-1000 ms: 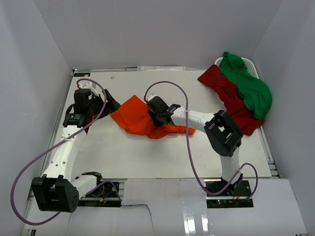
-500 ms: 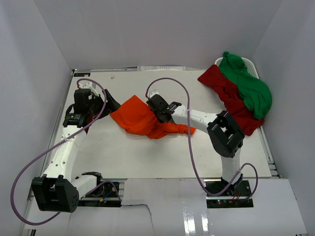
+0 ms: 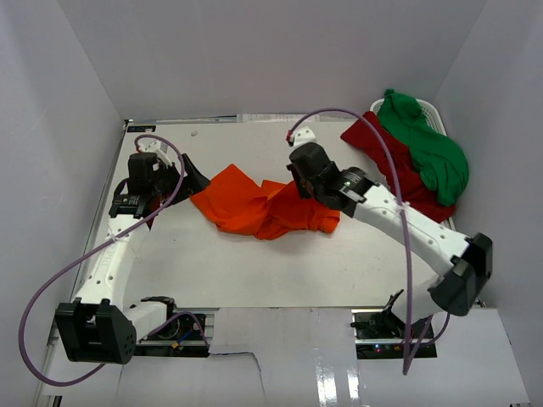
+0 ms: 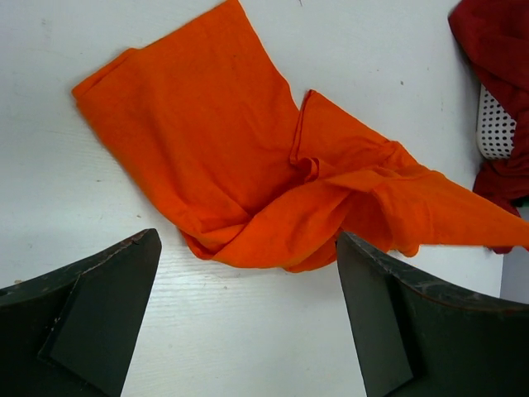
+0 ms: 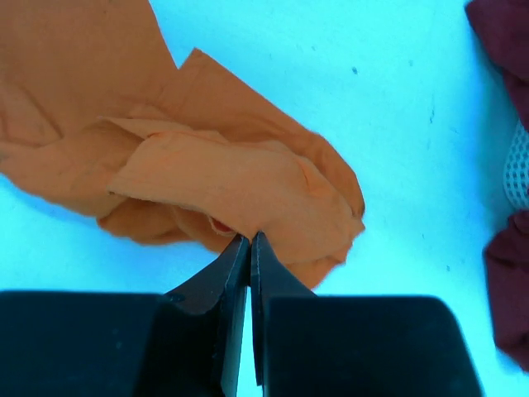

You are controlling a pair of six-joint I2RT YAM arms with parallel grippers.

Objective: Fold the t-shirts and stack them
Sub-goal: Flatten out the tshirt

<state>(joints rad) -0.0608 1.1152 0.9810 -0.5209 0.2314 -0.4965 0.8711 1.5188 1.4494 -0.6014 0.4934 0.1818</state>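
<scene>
Orange t-shirt [image 5: 207, 178]: crumpled in overlapping folds, lying from far left to centre of the tabletop [image 5: 397, 107].
Right fingers [image 5: 216, 277]: pressed together, tips pinching its near fold.
Dark red t-shirt [image 5: 506, 33]: right edge, cropped.
White perforated basket [image 5: 519, 178]: right edge, between red folds.

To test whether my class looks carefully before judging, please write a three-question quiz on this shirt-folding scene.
1. True or false: the left hand is open and holds nothing.
2. Fill in: the green t-shirt lies ___ the dark red t-shirt.
3. Which garment does the shut right hand pinch? A: orange t-shirt; B: dark red t-shirt; C: green t-shirt.
Key: 1 true; 2 on top of; 3 A.
</scene>
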